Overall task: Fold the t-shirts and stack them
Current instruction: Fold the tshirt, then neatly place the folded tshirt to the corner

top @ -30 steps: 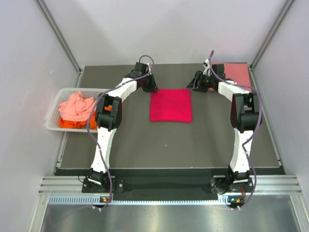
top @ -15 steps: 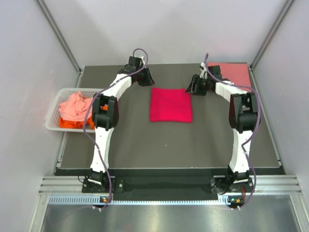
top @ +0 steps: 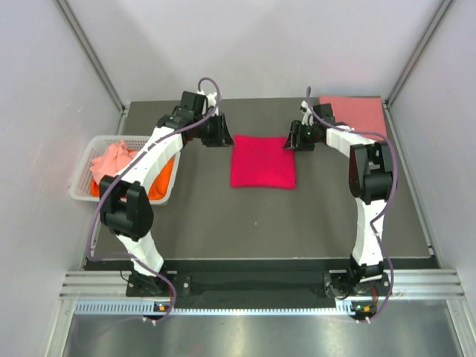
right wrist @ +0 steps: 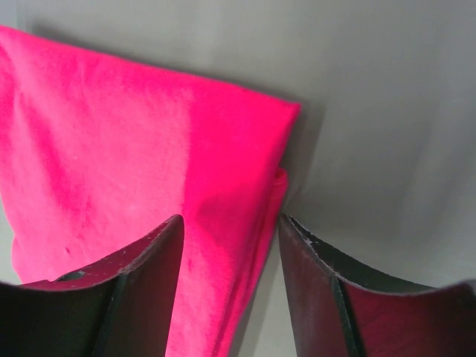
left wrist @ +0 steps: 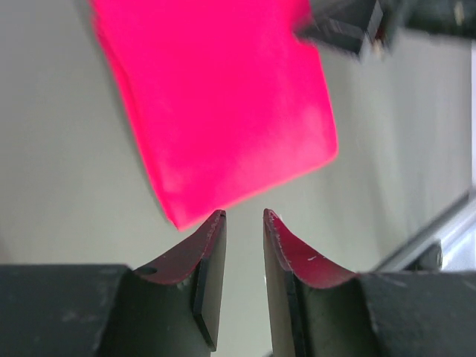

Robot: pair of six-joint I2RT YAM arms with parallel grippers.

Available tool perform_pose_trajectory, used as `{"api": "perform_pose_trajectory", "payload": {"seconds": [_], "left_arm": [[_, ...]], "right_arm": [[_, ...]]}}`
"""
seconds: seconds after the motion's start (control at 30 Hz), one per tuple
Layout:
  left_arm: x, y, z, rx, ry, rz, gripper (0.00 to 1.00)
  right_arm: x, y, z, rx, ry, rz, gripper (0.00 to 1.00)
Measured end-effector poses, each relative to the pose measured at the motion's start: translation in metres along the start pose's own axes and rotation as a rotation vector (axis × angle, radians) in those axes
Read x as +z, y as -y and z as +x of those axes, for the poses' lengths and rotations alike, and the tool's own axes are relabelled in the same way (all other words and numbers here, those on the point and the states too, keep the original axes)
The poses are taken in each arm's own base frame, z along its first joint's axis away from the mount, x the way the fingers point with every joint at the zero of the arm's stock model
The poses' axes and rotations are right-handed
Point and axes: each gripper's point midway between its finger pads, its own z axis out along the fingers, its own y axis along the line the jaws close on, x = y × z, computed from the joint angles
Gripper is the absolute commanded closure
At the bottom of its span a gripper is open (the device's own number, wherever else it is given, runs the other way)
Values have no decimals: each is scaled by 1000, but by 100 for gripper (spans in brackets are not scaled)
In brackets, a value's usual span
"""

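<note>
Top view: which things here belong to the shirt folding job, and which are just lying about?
Job: magenta shirt, folded mid-table; pink shirt, folded at the far right corner; salmon shirt and orange shirt, in the basket.
Lying about: basket; table.

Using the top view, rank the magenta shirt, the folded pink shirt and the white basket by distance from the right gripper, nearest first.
1. magenta shirt, mid-table, its corner right beside the right gripper.
2. folded pink shirt, far right corner of the table.
3. white basket, at the left edge.
</note>
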Motion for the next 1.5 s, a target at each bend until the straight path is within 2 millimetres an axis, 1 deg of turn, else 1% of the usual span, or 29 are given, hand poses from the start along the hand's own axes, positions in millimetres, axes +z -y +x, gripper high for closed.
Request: {"api": "perform_pose_trajectory", "payload": {"seconds": [0.07,0.13,0.23,0.3,0.4,0.43,0.47,0.5,0.53,0.57,0.73,0.83,0.93,1.07,1.17,1.3,1.5], "left_arm": [[-7,11,15,26,-32,18,67],[-11,17,29,39,-66,32,67],[-18,16,53,41,-105,36,66],[-23,13,64,37,-115,33,66],[-33,9,77,34,-122,26,66],[-35,9,80,36,-121,25,66],[-36,8,80,37,-120,23,66],[-37,8,80,41,-116,23,66],[-37,8,82,44,-116,23,66],[-37,7,83,45,-118,21,66],[-35,1,86,55,-123,2,66],[-37,-2,86,62,-113,-17,66],[-39,-5,86,67,-105,-32,66],[-39,-5,85,68,-102,-35,67],[-39,-5,85,68,-103,-36,67],[-39,-6,85,69,-102,-37,67],[-39,-7,84,72,-97,-47,66]], "right_arm": [[1,-2,1,-11,-2,0,48],[2,-3,2,-18,-4,1,50],[2,-3,3,-25,-8,5,55],[2,-2,4,-28,-11,8,58],[2,0,6,-32,-17,20,68],[2,1,6,-33,-20,25,76],[2,2,7,-38,-24,27,81],[2,3,8,-41,-28,28,93],[3,3,8,-45,-29,29,99],[4,4,7,-48,-35,29,100],[2,2,0,-60,-30,37,100],[-3,2,0,-64,-21,59,100],[-19,-2,-5,-81,0,93,100],[-45,-10,-24,-132,54,152,100],[-63,-10,-37,-170,88,208,100],[-79,0,-53,-225,107,302,100],[-100,15,-72,-304,120,438,100]]}}
